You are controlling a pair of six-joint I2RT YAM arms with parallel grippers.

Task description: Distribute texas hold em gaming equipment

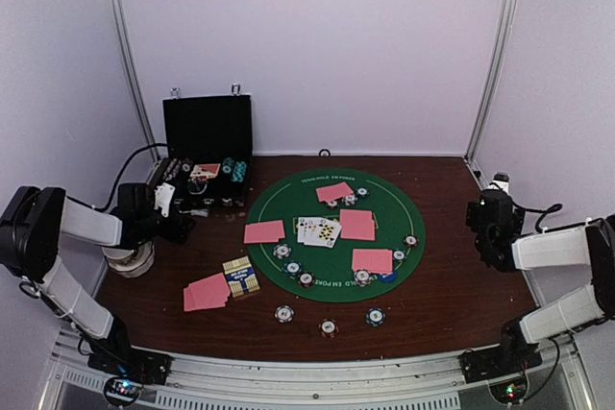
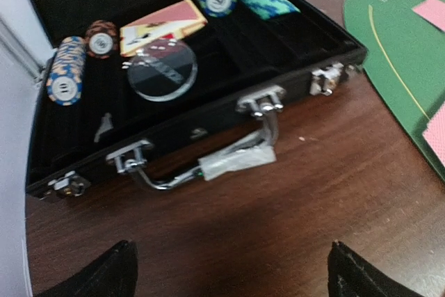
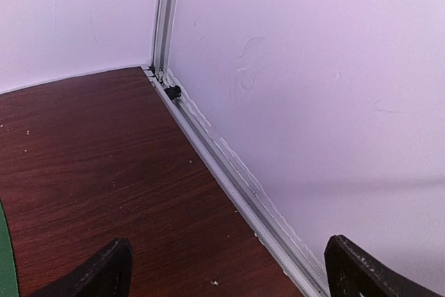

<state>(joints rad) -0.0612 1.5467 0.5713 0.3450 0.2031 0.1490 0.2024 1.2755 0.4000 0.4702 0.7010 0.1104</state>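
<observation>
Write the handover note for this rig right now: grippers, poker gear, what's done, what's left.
Left gripper: open, empty, hovering before the open chip case.
Right gripper: open, empty, near the right wall.
Done: pink-backed cards and chips laid out on the green mat; three more chips on bare table in front; one pink pile left of the mat.
Left: chip stacks and spare cards sit in the case.

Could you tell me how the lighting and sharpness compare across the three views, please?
Top external: bright and fairly clear, so the poker chips show as distinct discs. Left wrist: the black case is slightly blurred, with glare on its metal handle. Right wrist: evenly lit, the table showing fairly crisp wood grain.
</observation>
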